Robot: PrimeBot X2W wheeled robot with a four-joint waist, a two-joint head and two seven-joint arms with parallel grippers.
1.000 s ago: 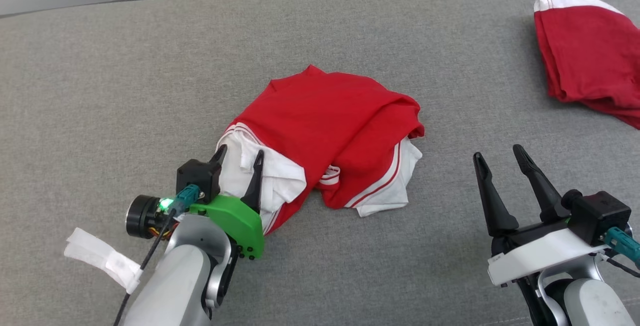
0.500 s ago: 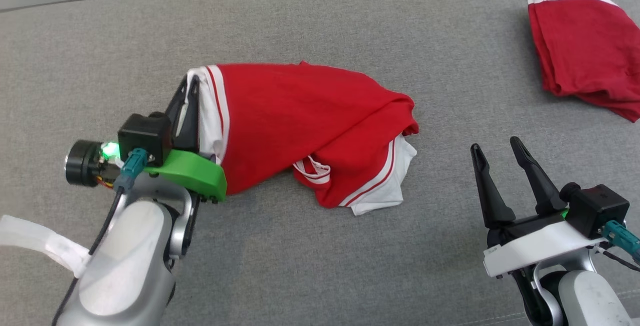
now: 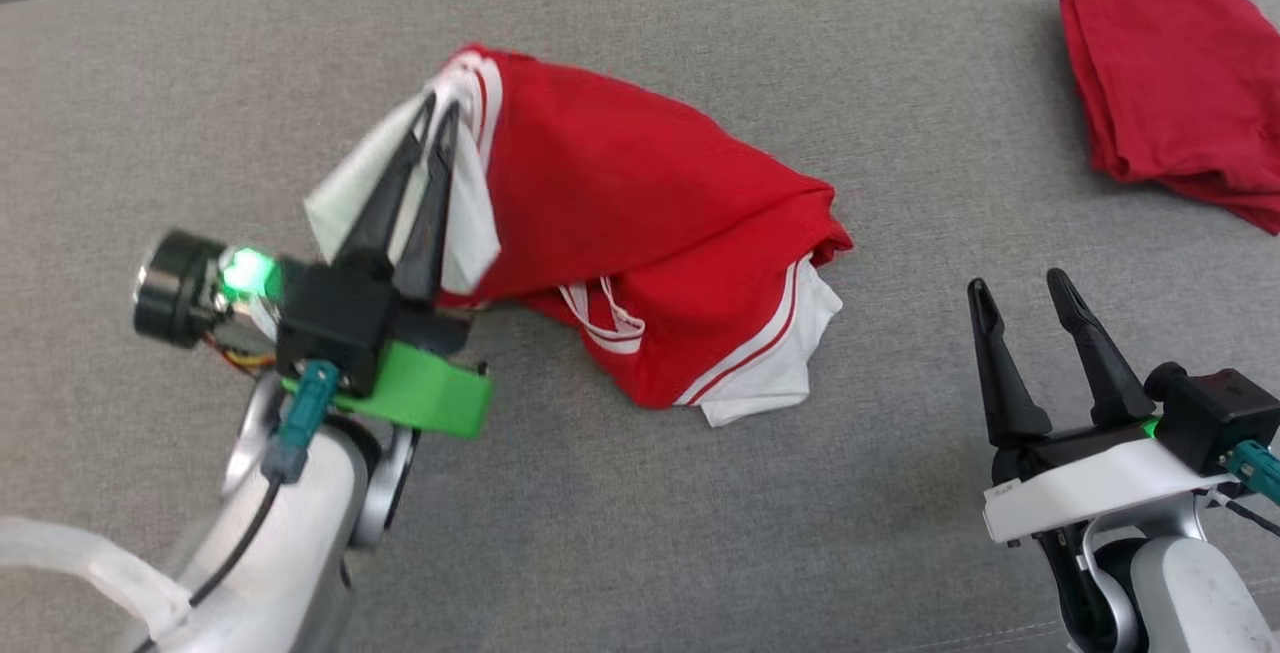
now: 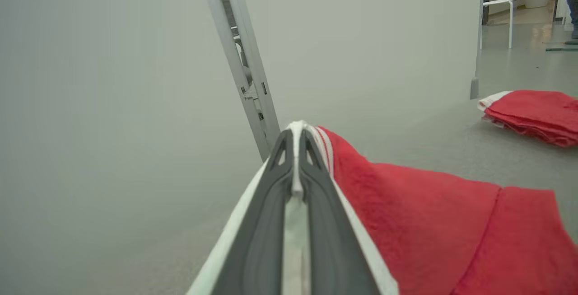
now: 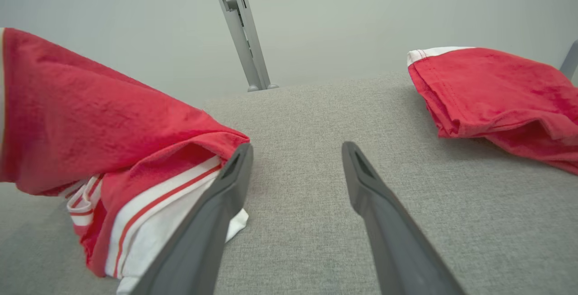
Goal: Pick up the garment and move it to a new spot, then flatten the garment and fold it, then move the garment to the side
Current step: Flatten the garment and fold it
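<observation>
Right end effector (image 3: 1015, 283) (image 5: 298, 148): nearest the camera, at the lower right of the head view. Its two dark fingers (image 5: 384, 222) stand well apart, with bare grey covering between them and nothing held.

Gap on the right: the striped white corner of the red-and-white garment (image 3: 640, 203) lies on the worktop (image 3: 700, 533) to this end effector's left. In the head view the corner is near it but apart. In the right wrist view the corner sits just beside one finger, and contact cannot be told there.

Left end effector (image 3: 441, 105) (image 4: 295, 134): on the left of the head view, its fingers are pressed together and clamped on the garment's white, red-striped edge. The left wrist view shows a thin white fold squeezed between the fingers right up to their tips.

Garment: its clamped end is raised off the worktop at the left end effector's tips. From there the red cloth slopes down to the right into a bunched heap resting on the worktop, between the two end effectors.

Second garment (image 3: 1170, 83): red with a white band, lying folded at the worktop's far right. It is beyond the right end effector and well apart from both.

Background: a pale wall and a grey upright post (image 5: 239, 28) stand behind the worktop's far edge.
</observation>
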